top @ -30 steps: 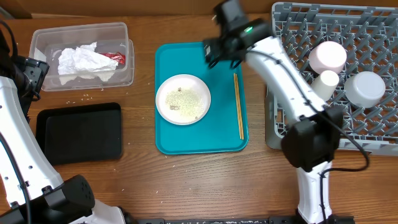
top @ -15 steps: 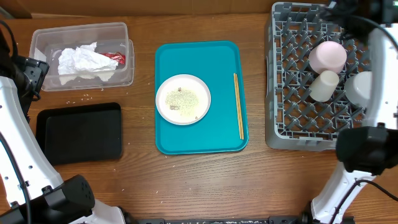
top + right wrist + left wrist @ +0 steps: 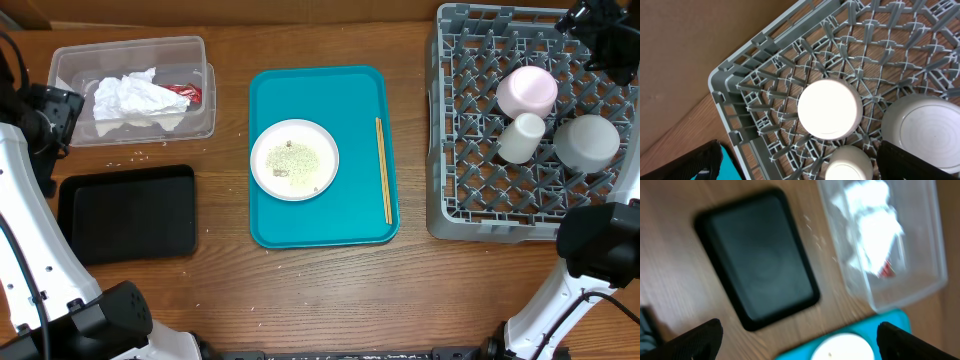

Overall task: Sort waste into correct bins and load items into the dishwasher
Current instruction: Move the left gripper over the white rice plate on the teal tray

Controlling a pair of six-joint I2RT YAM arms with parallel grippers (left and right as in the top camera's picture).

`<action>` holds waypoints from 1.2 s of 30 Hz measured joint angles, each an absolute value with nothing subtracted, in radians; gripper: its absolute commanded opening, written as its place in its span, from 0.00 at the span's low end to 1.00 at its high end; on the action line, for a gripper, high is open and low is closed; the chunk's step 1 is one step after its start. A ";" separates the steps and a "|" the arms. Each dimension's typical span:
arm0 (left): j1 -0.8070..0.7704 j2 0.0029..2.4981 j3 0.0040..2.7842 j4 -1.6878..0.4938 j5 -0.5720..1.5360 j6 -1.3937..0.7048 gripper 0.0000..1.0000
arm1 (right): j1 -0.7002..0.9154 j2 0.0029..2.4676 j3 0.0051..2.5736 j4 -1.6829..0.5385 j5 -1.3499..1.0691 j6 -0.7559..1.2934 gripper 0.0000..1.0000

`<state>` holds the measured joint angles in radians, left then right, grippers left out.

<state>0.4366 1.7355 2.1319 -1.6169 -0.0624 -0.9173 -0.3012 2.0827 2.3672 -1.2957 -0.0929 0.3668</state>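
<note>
Wooden tabletop, brown board along the far edge.

Overhead:
- Clear tub [image 3: 130, 60] at far left, holding crumpled napkin [image 3: 135, 98] and red wrapper [image 3: 185, 93].
- Black tray [image 3: 125, 212] nearer the robot, bare. Stray rice grains [image 3: 128, 156] on the wood between the two.
- Teal tray [image 3: 300, 225] at centre, with plate [image 3: 294, 160] carrying more rice. Chopsticks [image 3: 383, 170] lengthwise near its right rim, apart from the plate.
- Dish rack [image 3: 470, 200] at right, loaded with upturned pale dish [image 3: 527, 90], white cup [image 3: 521, 137] and grey bowl [image 3: 587, 142].
- Right gripper [image 3: 600, 25] over the rack's far right corner, well apart from the teal tray. Left gripper [image 3: 50, 110] beside the tub's left end.

Left wrist: blurred. Jaws spread wide to both lower corners, nothing between. Black tray and tub with napkin beneath.

Right wrist: jaws likewise wide and empty. Pale dish centred below, cup and bowl at the lower edge.

Judged step: plate next, rice off first, then into the rack.
- Bring the left gripper across.
- Grip the rim on the side away from the chopsticks.
- Carry level.
- Tilt slowly over the bin to avoid scattering grains. Black tray the likelier bin, not certain.
- Stand the plate between pegs in the free near rows, clear of the cup.

Against one second back: right arm then stretched over the teal tray's far edge. Half a second back: over the rack, covering part of the bowl. Now: withdrawn to the corner, bowl fully exposed. Left gripper, waste, plate, chopsticks and rack load unchanged.
</note>
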 measured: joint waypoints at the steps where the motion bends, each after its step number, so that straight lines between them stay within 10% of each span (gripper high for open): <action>1: 0.436 1.736 2.132 -1.612 -0.017 -0.913 1.00 | -0.301 2.083 2.367 -1.295 -0.096 0.367 1.00; 9: 0.258 1.742 2.115 -1.494 0.339 -0.721 1.00 | -0.301 2.083 2.367 -1.295 -0.100 0.367 1.00; 19: -0.306 1.882 2.115 -1.338 0.179 -0.650 1.00 | -0.301 2.083 2.367 -1.295 -0.100 0.367 1.00; 36: -0.549 2.285 2.103 -1.276 -0.061 -0.362 0.62 | -0.301 2.083 2.367 -1.295 -0.101 0.367 1.00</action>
